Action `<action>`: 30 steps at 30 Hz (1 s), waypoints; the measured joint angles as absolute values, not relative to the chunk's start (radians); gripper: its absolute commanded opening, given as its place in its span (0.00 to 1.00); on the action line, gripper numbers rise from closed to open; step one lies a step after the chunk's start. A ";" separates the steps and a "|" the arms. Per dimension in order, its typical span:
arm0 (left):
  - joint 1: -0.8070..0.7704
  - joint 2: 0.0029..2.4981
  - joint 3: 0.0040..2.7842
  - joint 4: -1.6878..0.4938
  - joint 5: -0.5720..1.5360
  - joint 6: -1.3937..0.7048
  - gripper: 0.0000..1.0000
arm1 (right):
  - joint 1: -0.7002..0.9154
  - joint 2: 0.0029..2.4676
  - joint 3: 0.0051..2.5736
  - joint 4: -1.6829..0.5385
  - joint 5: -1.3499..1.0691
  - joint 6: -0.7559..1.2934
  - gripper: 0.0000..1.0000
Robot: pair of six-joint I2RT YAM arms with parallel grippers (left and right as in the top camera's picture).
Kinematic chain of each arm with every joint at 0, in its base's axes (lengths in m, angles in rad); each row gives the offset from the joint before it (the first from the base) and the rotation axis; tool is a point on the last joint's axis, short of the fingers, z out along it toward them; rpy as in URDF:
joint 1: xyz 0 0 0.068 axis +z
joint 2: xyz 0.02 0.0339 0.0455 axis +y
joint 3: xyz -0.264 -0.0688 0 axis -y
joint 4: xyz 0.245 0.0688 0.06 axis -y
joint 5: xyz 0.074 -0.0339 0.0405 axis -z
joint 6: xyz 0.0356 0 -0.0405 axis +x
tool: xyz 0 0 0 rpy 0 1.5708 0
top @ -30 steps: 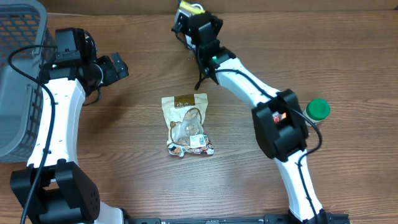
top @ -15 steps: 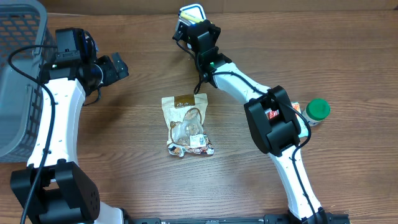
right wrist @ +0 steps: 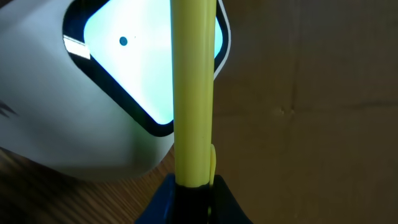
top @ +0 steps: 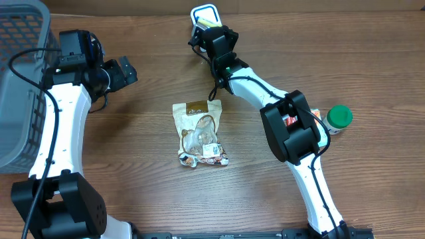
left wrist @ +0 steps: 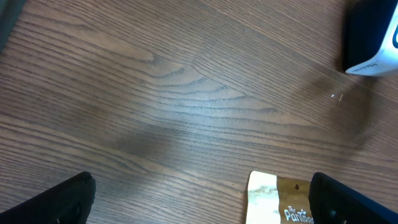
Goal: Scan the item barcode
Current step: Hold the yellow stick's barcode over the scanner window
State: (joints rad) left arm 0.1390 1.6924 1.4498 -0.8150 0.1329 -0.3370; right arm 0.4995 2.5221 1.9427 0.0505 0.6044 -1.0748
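A snack pouch (top: pixel 199 133) is seen lying flat at the middle of the wooden worktop (top: pixel 133 186), with neither arm touching it. To its right, a green-capped bottle (top: pixel 339 118) is seen just beside the right arm (top: pixel 292 126). Farther back on the left, near a grey basket (top: pixel 20 79), the jaws of the left arm (top: pixel 66 113) are spread wide above bare wood, and nothing is gripped in them. At the far edge, a thin yellow item (right wrist: pixel 193 93) is clamped edge-on in the nearly closed jaws of the right arm and is held directly in front of the lit window of a white scanner (right wrist: pixel 74 124).
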 measured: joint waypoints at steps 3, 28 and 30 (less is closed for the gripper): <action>0.139 1.692 1.450 -0.815 0.133 -0.337 1.00 | 0.493 2.522 1.943 0.047 0.610 -1.074 0.03; 0.139 1.692 1.450 -0.815 0.133 -0.337 1.00 | 0.485 2.522 1.943 0.046 0.618 -1.075 0.03; 0.139 1.692 1.450 -0.815 0.133 -0.337 1.00 | 0.485 2.522 1.943 0.046 0.618 -1.075 0.03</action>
